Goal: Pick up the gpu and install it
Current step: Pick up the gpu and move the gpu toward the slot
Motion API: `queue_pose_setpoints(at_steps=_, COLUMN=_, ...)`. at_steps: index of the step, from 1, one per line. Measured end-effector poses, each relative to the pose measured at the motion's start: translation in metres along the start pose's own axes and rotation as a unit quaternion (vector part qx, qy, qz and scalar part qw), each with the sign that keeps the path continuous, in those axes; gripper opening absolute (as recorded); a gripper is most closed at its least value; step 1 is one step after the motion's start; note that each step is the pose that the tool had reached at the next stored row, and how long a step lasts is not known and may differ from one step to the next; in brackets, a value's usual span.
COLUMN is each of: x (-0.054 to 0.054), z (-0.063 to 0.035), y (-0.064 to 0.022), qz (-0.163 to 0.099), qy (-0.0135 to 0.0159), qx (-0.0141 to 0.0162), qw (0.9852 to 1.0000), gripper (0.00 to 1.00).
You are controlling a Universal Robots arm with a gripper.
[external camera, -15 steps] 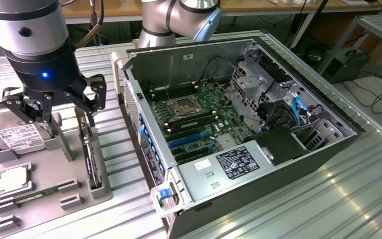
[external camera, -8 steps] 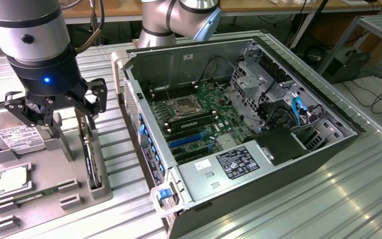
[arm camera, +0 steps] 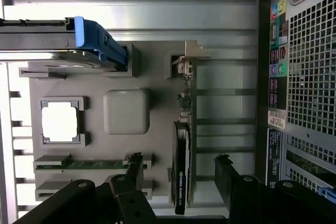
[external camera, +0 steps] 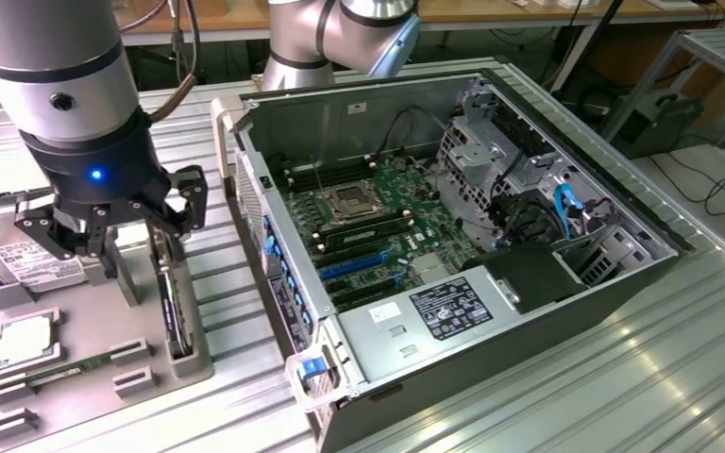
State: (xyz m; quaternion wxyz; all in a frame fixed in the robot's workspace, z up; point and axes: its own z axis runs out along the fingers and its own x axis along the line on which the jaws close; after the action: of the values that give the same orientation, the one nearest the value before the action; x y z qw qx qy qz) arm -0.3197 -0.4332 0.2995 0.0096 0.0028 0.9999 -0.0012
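The gpu stands on its long edge in a slot at the edge of the grey fixture tray that lies nearest the computer case. In the wrist view the gpu is a thin dark card with light lettering and a silver end bracket. My gripper hangs just above the tray and is open. In the wrist view the gripper has one black finger on each side of the card, clear of it. Nothing is held.
An open computer case lies on its side at the exterior view's right, its motherboard exposed. The tray also carries a hard drive with a blue handle, a processor and a memory stick. The case's rear panel is close beside the gpu.
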Motion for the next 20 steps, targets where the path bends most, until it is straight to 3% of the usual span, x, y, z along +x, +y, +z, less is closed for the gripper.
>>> queue_pose_setpoints(at_steps=20, x=0.000, z=0.0226, y=-0.0012, qz=-0.001, qy=0.0030, qx=0.0000, qw=1.0000, gripper=0.66)
